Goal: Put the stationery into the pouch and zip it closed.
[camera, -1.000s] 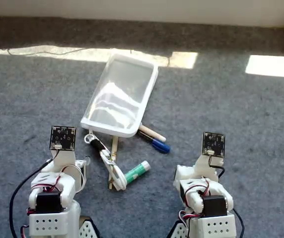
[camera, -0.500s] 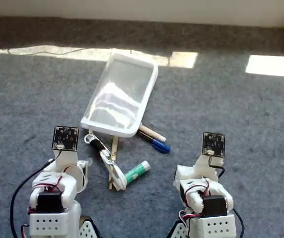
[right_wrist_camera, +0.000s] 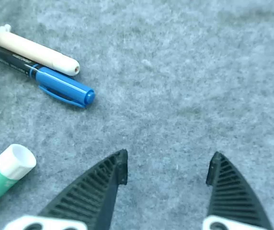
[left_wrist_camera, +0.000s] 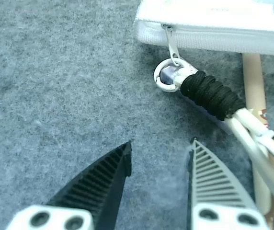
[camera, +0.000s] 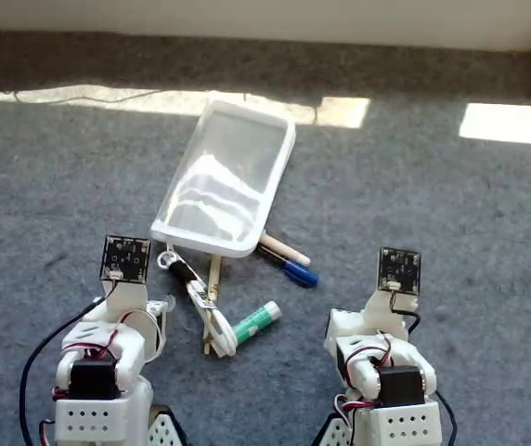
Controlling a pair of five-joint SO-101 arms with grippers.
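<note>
A white, translucent pouch (camera: pixel 226 178) lies on the grey carpet, its zipper edge toward the arms. Its zipper pull ring (left_wrist_camera: pixel 167 76) touches a coiled white cable with a black wrap. My left gripper (left_wrist_camera: pixel 160 155) is open just short of that ring, with nothing between its fingers. A cream marker (right_wrist_camera: pixel 31 50) and a blue-capped pen (right_wrist_camera: pixel 60 85) lie side by side. A green glue stick with a white cap (camera: pixel 256 321) lies below them. My right gripper (right_wrist_camera: pixel 169 171) is open over bare carpet, right of the pens.
A wooden stick (camera: pixel 213 279) lies under the coiled white cable. Sunlit patches (camera: pixel 507 123) fall on the carpet at the back. Grey carpet (camera: pixel 451 214) stretches open to the right and left of the pouch.
The left arm has edged slightly right and forward toward the zipper ring. The right arm and the objects have not moved.
</note>
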